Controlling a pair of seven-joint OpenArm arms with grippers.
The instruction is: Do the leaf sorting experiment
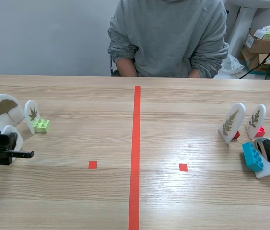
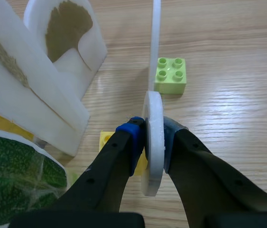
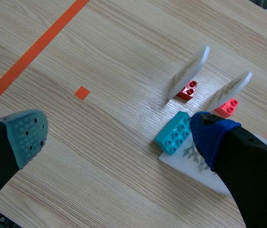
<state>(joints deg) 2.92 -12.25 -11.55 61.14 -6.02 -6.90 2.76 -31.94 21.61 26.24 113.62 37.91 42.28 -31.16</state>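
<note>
Clamping a white leaf card (image 2: 152, 173) by its two flat faces, the left gripper (image 2: 153, 135) sits near the left edge of the table (image 1: 182, 134). The card stands upright on a yellow brick (image 2: 105, 140), thin edge toward the wrist camera. Just ahead, another card (image 2: 155, 42) rises edge-on from a lime brick (image 2: 170, 76), near a ginkgo card (image 2: 69, 33). The right gripper (image 3: 119, 137) hangs with fingers spread wide, one pad (image 3: 211, 137) just beside a teal brick (image 3: 173, 134) at the edge of a flat-lying card (image 3: 185, 164).
</note>
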